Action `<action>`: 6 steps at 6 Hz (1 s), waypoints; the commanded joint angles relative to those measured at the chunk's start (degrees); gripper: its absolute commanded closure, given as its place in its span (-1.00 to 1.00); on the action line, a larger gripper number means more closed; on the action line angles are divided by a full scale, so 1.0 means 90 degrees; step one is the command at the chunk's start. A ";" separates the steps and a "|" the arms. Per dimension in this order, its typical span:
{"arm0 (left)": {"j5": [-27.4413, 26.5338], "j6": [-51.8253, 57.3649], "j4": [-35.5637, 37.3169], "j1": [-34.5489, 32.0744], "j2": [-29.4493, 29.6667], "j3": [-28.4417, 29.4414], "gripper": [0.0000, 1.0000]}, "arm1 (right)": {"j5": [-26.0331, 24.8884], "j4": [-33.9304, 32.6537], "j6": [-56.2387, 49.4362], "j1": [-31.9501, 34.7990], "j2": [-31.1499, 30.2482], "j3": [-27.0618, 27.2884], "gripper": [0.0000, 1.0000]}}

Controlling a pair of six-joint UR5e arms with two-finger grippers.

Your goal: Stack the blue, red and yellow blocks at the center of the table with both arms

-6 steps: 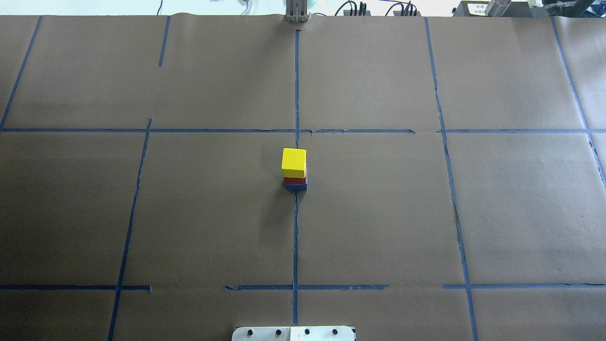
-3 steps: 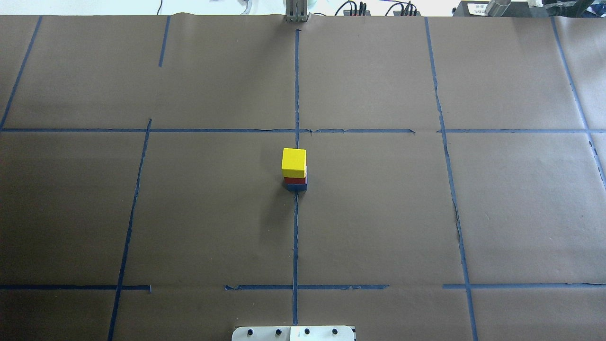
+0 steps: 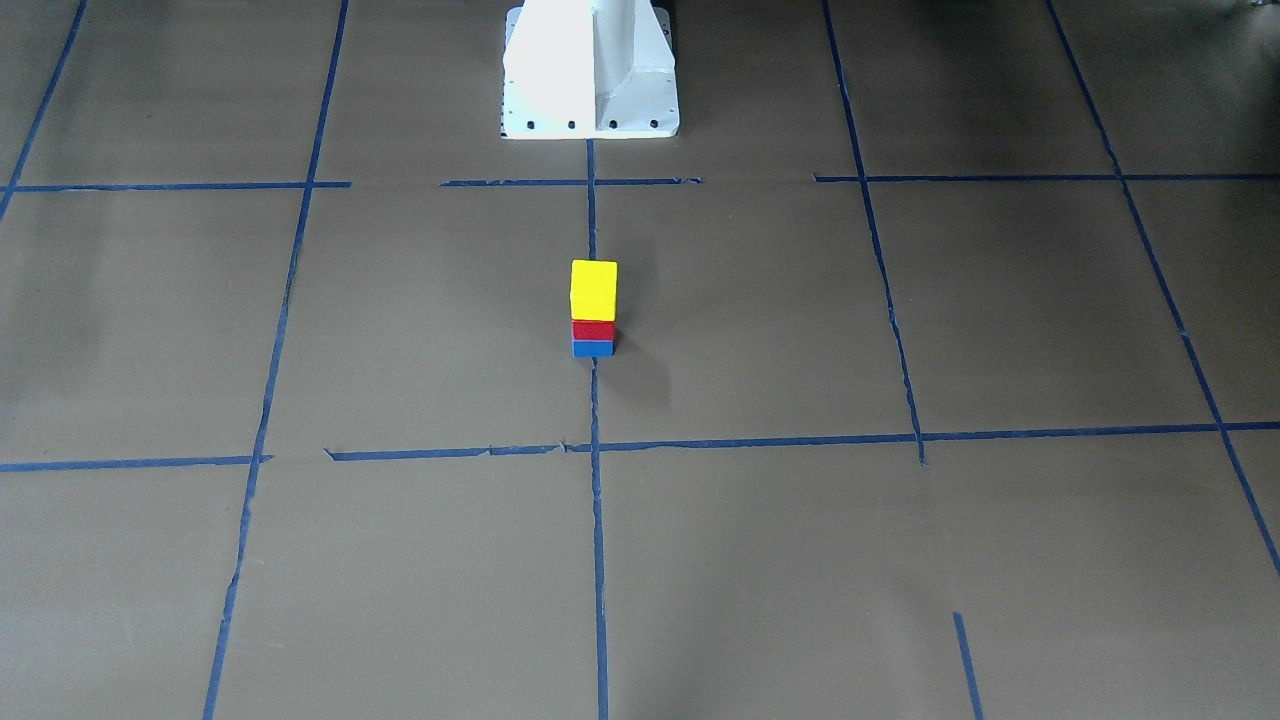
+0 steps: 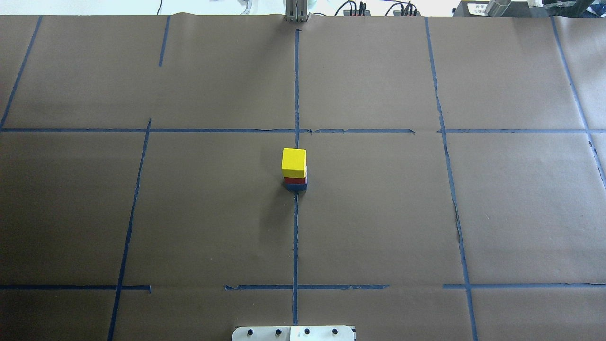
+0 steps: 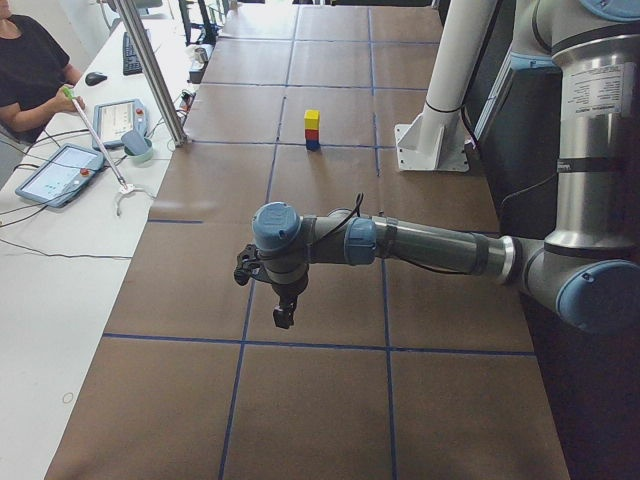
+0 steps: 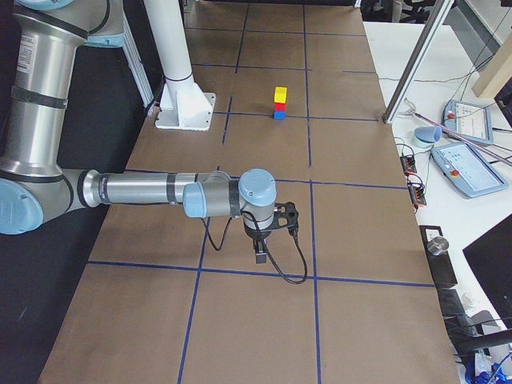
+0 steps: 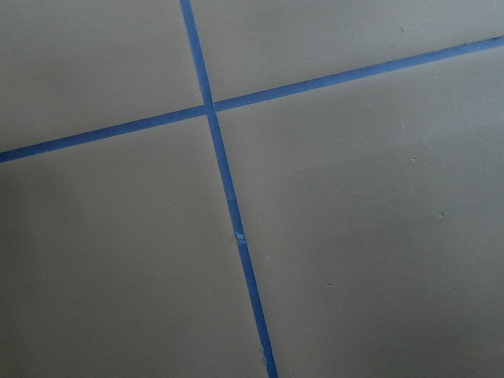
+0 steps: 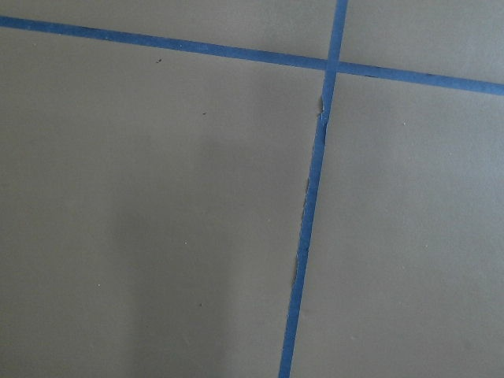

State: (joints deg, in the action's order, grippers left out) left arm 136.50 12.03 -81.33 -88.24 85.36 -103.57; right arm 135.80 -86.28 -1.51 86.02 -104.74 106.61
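Note:
A stack of three blocks stands at the table's centre on the blue tape line: the yellow block (image 4: pixel 294 161) on top, the red block (image 4: pixel 295 180) under it, the blue block (image 4: pixel 296 187) at the bottom. The stack also shows in the front-facing view (image 3: pixel 593 290), the left view (image 5: pixel 312 121) and the right view (image 6: pixel 279 95). My left gripper (image 5: pixel 284 316) hangs far from the stack, near the table's left end. My right gripper (image 6: pixel 262 257) hangs near the table's right end. Both show only in side views, so I cannot tell whether they are open. Neither touches a block.
The robot's white base (image 3: pixel 590 70) stands at the near table edge. Brown paper with blue tape lines (image 4: pixel 296 237) covers the table. An operator (image 5: pixel 30 70), tablets and a pole (image 5: pixel 150 70) are past the far edge. The wrist views show only paper and tape.

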 commanded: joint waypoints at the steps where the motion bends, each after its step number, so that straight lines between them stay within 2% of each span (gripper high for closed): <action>1: -0.0011 0.0059 -0.0084 -0.0001 -0.0012 -0.0093 -1.00 | 0.0107 0.0026 -0.0028 0.0003 -0.0042 -0.0019 -1.00; 2: 0.0009 -0.0017 -0.0075 0.0019 -0.0138 0.0052 -1.00 | 0.0116 0.0026 -0.0018 0.0003 -0.0042 -0.0010 -1.00; 6: -0.0020 0.0021 -0.0027 -0.0001 -0.0168 -0.0035 -1.00 | 0.0136 0.0036 -0.0028 -0.0007 -0.0033 0.0000 -1.00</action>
State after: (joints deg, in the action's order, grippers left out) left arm 136.39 12.24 -82.00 -88.28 83.82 -103.81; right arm 137.01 -85.98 -1.76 85.99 -105.05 106.60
